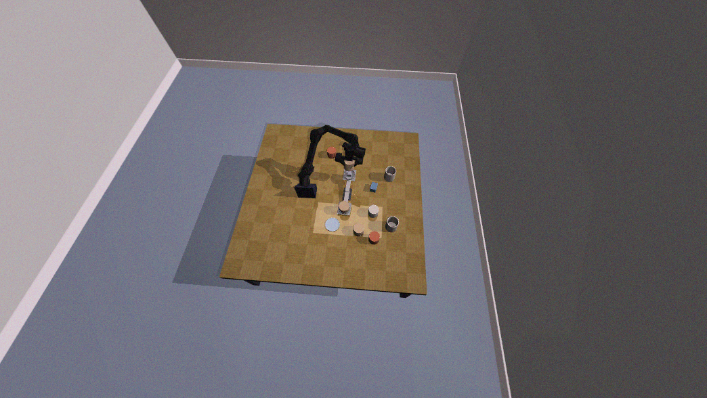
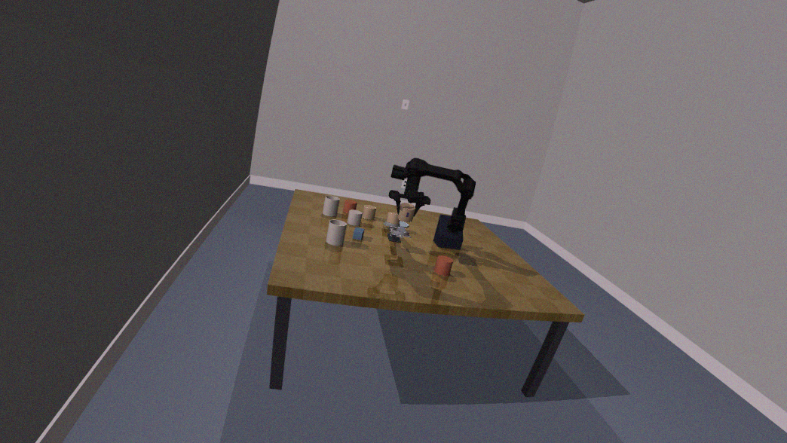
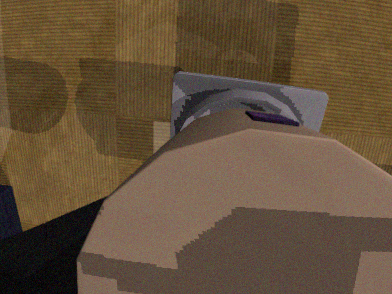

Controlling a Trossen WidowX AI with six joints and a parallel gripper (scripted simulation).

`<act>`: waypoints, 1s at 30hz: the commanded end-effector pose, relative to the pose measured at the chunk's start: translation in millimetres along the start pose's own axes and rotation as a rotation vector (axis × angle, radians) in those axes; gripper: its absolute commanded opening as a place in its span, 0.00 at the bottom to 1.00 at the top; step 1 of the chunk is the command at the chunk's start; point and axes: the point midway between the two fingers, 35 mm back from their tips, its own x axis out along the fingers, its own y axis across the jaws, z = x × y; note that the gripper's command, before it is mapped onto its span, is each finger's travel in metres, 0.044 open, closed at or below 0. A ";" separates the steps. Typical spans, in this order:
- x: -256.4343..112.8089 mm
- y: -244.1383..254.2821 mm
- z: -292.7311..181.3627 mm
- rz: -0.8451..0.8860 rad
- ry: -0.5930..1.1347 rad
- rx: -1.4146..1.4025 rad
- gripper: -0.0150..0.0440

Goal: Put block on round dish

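Note:
My gripper point(image 1: 349, 164) point(image 2: 407, 213) is shut on a tan cup point(image 1: 349, 166) point(image 2: 406, 209) point(image 3: 225, 175) and holds it just above the far pan point(image 1: 353, 176) point(image 3: 312, 107) of the balance. The cup has a small dark purple mark. A small grey shape point(image 1: 349, 174) shows in that pan; I cannot tell for certain that it is the block. The other tan cup point(image 1: 344, 206) point(image 2: 392, 218) stands on the balance's other pan point(image 1: 345, 212), at the opposite end of the beam point(image 1: 347, 189). The round pale blue dish point(image 1: 332, 224) has nothing on it.
A blue block point(image 1: 374, 187) point(image 2: 358, 233) and two grey mugs point(image 1: 390, 173) point(image 1: 392, 223) stand right of the balance. A white cup point(image 1: 373, 210), a tan cup point(image 1: 358, 229) and a red cup point(image 1: 374, 237) stand right of the dish. Another red cup point(image 1: 331, 151) point(image 2: 443, 266) stands near the arm.

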 end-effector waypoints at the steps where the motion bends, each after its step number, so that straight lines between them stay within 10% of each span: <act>1: -1.2 -0.4 -1.1 -0.005 0.000 0.005 0.25; 30: 83.4 78.9 84.3 -0.016 0.004 0.002 0.25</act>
